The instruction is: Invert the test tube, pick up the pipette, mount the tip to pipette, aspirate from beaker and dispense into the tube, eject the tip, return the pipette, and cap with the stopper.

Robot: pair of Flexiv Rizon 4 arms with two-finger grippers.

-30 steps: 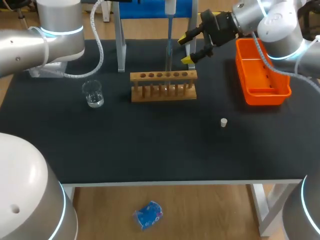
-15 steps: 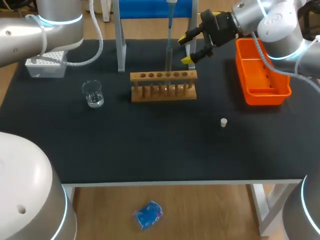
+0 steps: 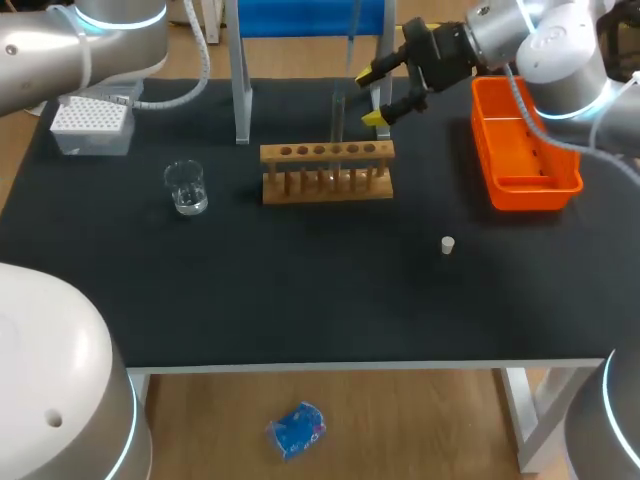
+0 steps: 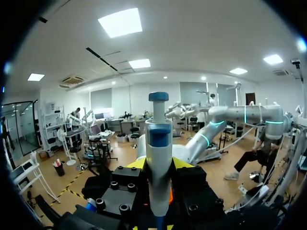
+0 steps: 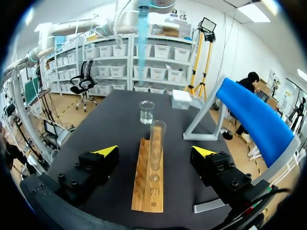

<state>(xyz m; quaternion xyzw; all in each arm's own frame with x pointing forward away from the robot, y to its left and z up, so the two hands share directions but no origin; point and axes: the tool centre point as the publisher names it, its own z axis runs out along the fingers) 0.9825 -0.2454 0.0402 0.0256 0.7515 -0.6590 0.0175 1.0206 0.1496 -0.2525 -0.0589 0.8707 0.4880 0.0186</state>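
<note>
**Pipette in hand, tip already mounted.** The left gripper (image 4: pixel 159 166) is clamped on the pipette (image 4: pixel 158 139), with its yellow tips pressed to either side of the white body below the blue plunger button. The upright grip lets the shaft hang straight down, which suits lifting the tip out of the tube. The pipette hangs above the far side of the table, by the blue-topped pipette stand (image 3: pixel 240 90).

The tip box (image 3: pixel 92 127) sits at the far left corner beneath the left arm (image 3: pixel 60 50) and is likely no longer needed.

The right gripper (image 3: pixel 385 95) hovers wide and empty just behind the wooden rack (image 3: pixel 325 194). Its fingers are spread and touch nothing, which looks like a waiting pose that leaves the rack free.

The test tube (image 5: pixel 157 139) stands upright in the rack, apparently mouth up.

The beaker (image 3: pixel 186 187) of clear liquid stands left of the rack. The white stopper (image 3: pixel 448 244) lies alone toward the near right, well apart from the tube it must later close. The orange bin (image 3: pixel 530 195) occupies the far right, probably for the ejected tip.

Everything rests on a matte black table top (image 3: pixel 300 300).
</note>
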